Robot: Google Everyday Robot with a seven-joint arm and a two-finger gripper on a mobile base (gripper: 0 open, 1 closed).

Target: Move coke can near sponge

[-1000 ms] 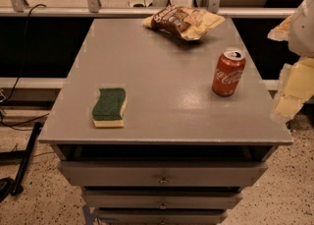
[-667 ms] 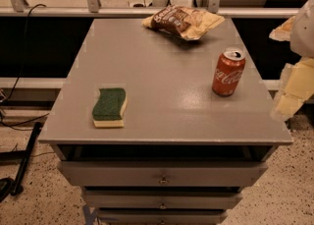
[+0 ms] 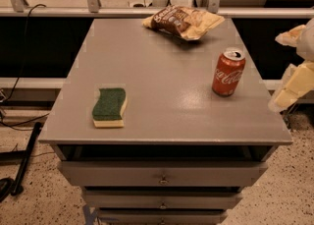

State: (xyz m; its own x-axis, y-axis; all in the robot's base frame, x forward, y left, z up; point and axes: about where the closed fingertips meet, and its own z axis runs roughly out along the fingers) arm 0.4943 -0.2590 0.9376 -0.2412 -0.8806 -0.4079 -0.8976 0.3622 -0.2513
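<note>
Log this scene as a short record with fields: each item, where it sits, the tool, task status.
surface: grey cabinet top above drawers
coke can: upright, right side of the top
sponge: flat, green side up, front left, far from the coke can
chip bag: lying at the back edge
tool: off the right edge of the top, beside the coke can, not touching it
task status: coke can not yet moved near sponge
</note>
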